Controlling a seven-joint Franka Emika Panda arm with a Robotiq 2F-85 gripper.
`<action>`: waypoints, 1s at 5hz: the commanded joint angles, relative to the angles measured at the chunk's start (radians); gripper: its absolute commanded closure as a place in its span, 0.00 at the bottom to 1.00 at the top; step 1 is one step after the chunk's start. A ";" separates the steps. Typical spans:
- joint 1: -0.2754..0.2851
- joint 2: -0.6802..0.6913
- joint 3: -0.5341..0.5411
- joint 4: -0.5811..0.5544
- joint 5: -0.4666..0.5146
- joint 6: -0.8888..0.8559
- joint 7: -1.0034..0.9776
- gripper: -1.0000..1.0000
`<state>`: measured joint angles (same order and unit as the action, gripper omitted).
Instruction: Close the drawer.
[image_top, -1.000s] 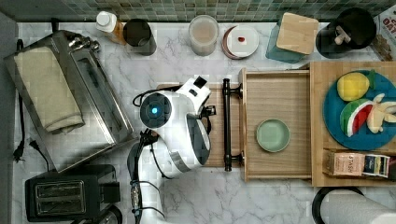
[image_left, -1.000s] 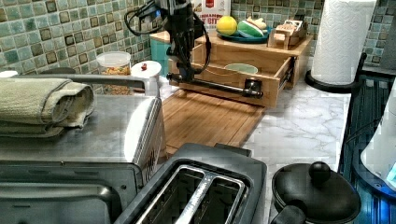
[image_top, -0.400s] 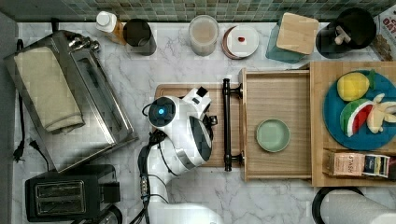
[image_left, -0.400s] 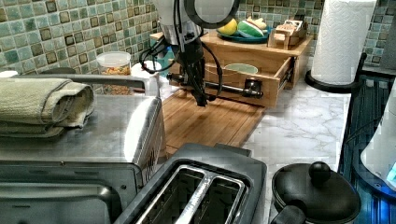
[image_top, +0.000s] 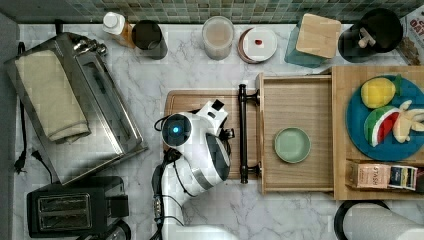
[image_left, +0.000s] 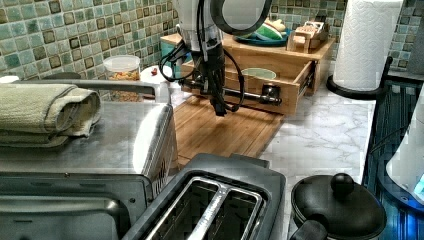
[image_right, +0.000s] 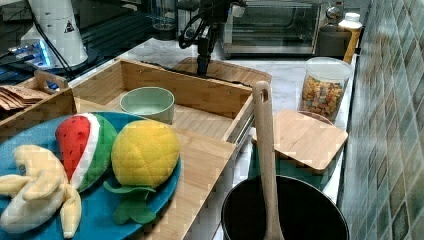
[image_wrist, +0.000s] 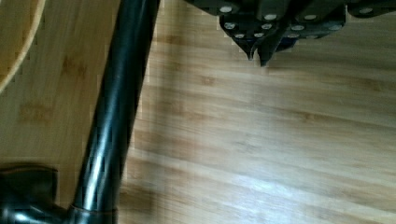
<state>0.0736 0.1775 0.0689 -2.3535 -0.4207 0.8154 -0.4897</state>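
The hand, fingers together and empty, hung above the board just beside the handle. The drawer looked stiff, light; push the bar's middle.

Handle side: I see bare cutting board beside the drawer handle; gripper hangs over it, fingertips together
Drawer interior: green bowl occupies it; remaining floor bare
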 joint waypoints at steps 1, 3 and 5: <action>-0.108 -0.087 -0.102 -0.017 0.018 0.083 -0.164 1.00; -0.162 -0.088 -0.148 0.009 0.061 0.072 -0.289 1.00; -0.233 -0.087 -0.211 0.029 0.097 0.119 -0.420 1.00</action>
<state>-0.0298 0.1405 -0.0630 -2.3652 -0.3518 0.8770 -0.8257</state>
